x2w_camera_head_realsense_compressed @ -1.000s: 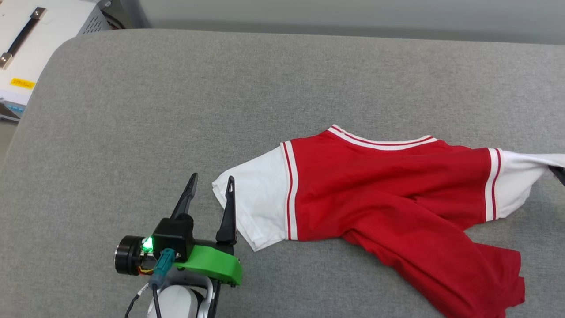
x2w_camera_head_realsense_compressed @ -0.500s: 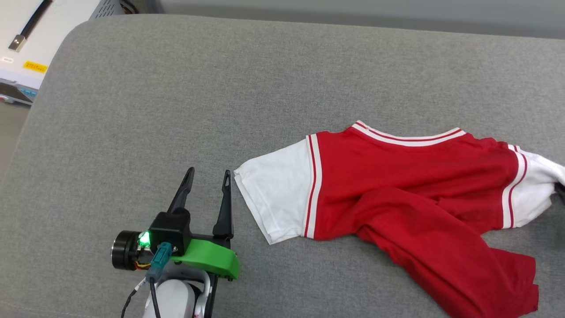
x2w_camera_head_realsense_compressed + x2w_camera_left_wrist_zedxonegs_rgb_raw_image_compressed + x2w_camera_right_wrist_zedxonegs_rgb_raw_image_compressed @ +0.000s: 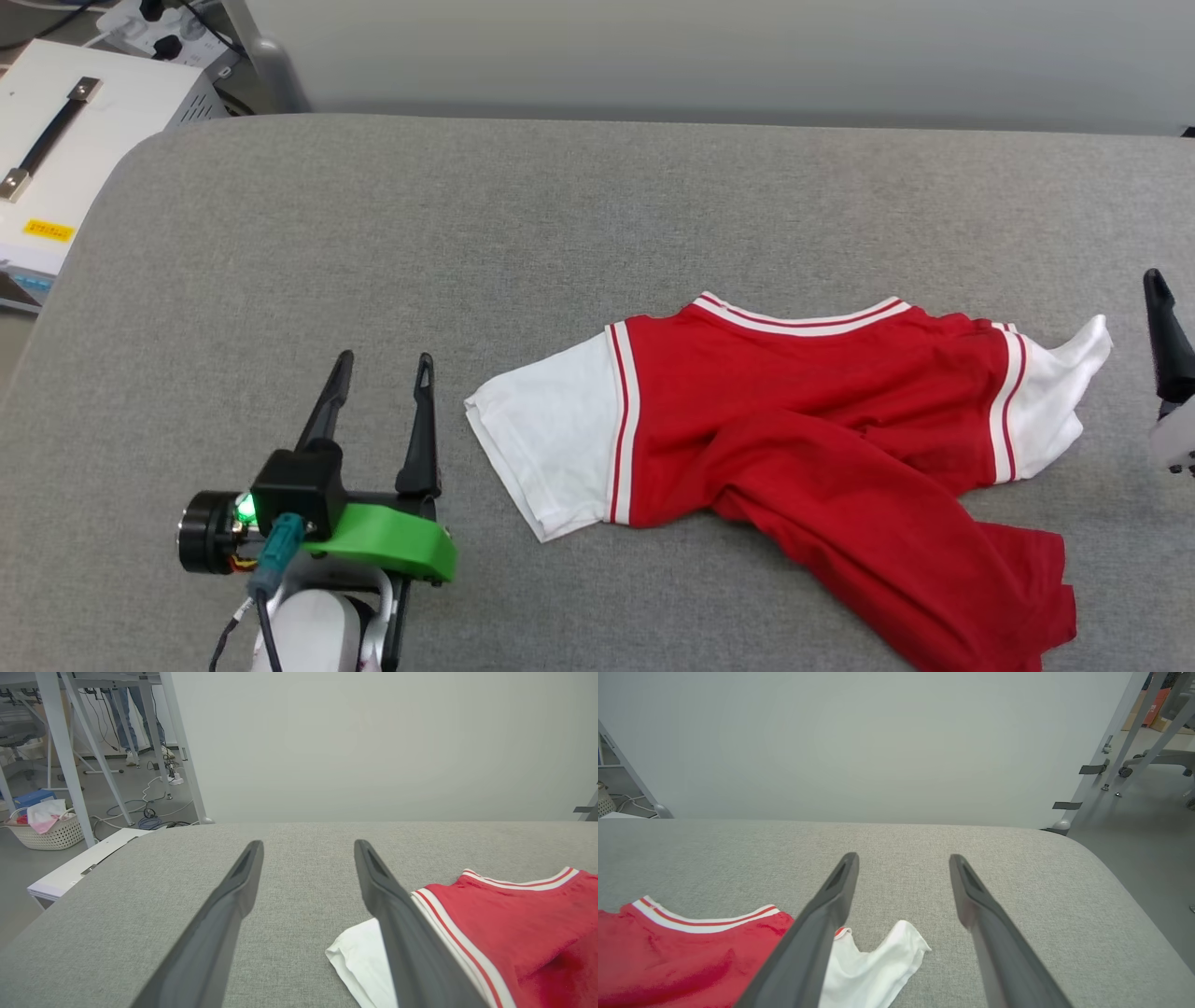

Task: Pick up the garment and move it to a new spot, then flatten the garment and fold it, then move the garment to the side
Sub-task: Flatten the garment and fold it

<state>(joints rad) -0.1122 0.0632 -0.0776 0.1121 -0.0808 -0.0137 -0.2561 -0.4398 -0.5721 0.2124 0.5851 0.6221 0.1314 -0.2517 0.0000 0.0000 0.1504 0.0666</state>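
Observation:
The garment (image 3: pixel 812 420) lies crumpled on the grey padded table (image 3: pixel 560 233), plain red side up. Its neckline faces the far edge, and the lower part is twisted across toward the near right. One white sleeve (image 3: pixel 551 457) lies flat just right of my left gripper (image 3: pixel 386 364), which is open and holds nothing. The other white sleeve (image 3: pixel 1055 401) lies loose just left of a dark finger (image 3: pixel 1165 345) of my right gripper at the frame's edge. In the left wrist view the left gripper (image 3: pixel 308 844) stands beside the garment (image 3: pixel 514 933). In the right wrist view the right gripper (image 3: pixel 903 856) is open above the sleeve (image 3: pixel 878 961).
A white case with a black handle (image 3: pixel 75 159) sits off the table's far left corner. The table's rounded right edge (image 3: pixel 1134 914) drops to the floor. A basket (image 3: pixel 46 830) and metal frame legs (image 3: pixel 70 756) stand on the floor beyond the left side.
My right gripper has opened and let go of the white sleeve, which now lies slack on the table. The head camera shifted. My left gripper stays open.

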